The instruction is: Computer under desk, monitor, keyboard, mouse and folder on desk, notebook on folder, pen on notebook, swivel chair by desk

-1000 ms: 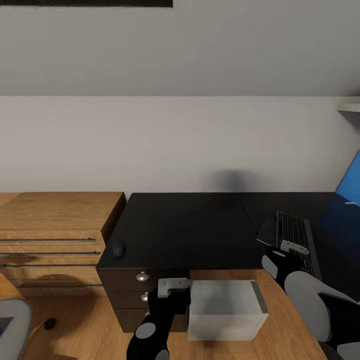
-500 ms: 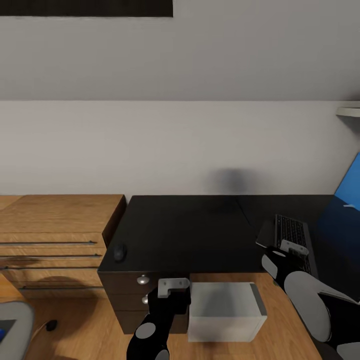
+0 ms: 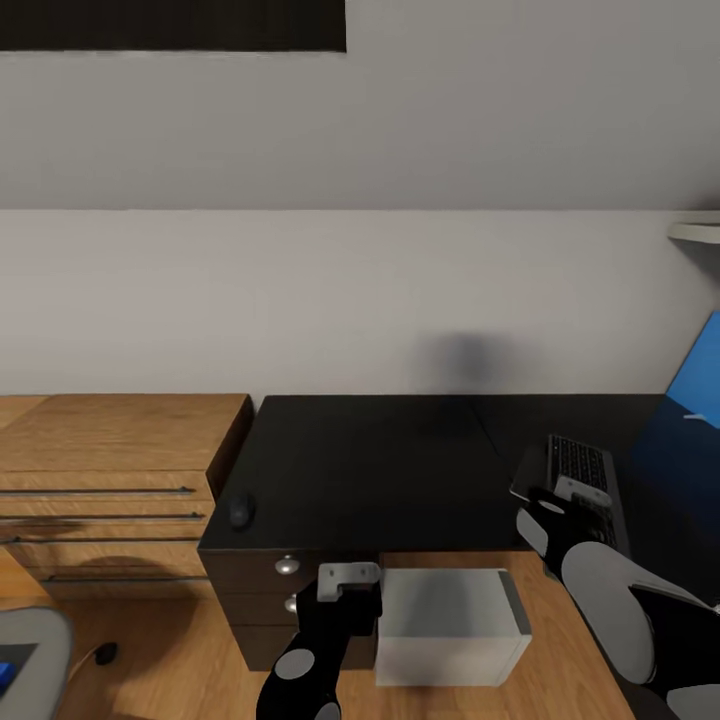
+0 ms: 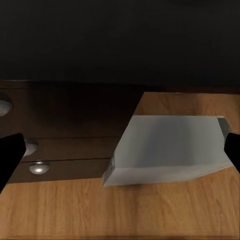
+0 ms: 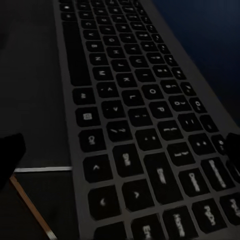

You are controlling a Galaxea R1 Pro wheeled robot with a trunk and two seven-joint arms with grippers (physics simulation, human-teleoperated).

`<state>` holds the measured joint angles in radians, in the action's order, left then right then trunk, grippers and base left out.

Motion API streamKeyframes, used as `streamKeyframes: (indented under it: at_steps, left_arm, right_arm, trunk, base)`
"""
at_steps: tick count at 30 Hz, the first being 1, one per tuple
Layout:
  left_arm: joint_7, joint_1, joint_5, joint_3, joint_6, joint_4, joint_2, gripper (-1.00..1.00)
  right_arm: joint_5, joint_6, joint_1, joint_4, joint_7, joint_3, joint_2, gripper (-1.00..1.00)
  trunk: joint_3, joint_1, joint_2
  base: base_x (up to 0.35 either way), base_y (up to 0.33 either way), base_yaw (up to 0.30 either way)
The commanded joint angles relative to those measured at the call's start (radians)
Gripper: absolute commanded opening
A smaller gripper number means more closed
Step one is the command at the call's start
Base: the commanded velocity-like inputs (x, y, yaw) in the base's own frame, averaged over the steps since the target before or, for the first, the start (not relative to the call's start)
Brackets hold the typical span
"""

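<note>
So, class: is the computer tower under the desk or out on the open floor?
Partly under. The computer lies on its side on the floor beside the drawers, its back end beneath the desk, its front sticking out.

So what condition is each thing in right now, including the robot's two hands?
Mouse: lying on the desk, near its left end.
Keyboard: on the desk, one end raised.
Computer: on the floor by the desk's drawers.
Drawers: closed.
Left hand: open, empty, above the computer.
Right hand: open over the keyboard.
</note>
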<state>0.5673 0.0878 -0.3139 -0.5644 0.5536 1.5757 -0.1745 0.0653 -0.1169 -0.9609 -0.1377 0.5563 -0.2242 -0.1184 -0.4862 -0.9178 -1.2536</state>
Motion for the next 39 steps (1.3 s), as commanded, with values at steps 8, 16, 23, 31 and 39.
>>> streamKeyframes:
  at_steps: [8, 16, 23, 31, 39]
  left_arm:
    - [0.011, 0.001, -0.01, -0.002, 0.004, -0.01, 0.0, 1.0]
    - [0.015, 0.001, -0.01, -0.002, 0.004, -0.041, 0.0, 1.0]
    - [0.017, 0.001, -0.01, -0.002, 0.002, -0.047, 0.0, 1.0]
    - [0.016, 0.001, -0.009, -0.003, -0.002, -0.044, 0.0, 1.0]
    - [0.017, 0.001, -0.008, -0.004, -0.004, -0.043, 0.0, 1.0]
  right_arm:
    - [0.009, -0.007, -0.001, -0.046, 0.001, -0.002, 0.011, 1.0]
    - [0.016, 0.199, 0.096, -0.357, 0.001, -0.004, 0.062, 1.0]
    - [0.019, 0.368, 0.353, -0.817, -0.005, -0.001, 0.097, 1.0]
    - [0.02, 0.415, 0.548, -1.095, -0.01, -0.001, 0.207, 1.0]
    - [0.021, 0.415, 0.569, -1.102, -0.01, -0.001, 0.262, 1.0]
  trunk:
    - [0.024, 0.031, 0.056]
    - [0.049, 0.061, 0.112]
    - [0.071, 0.088, 0.161]
    - [0.077, 0.096, 0.175]
    - [0.077, 0.096, 0.175]
  base:
    - [0.0, 0.0, 0.0]
    - [0.0, 0.0, 0.0]
    - [0.0, 0.0, 0.0]
    - [0.0, 0.0, 0.0]
    - [0.0, 0.0, 0.0]
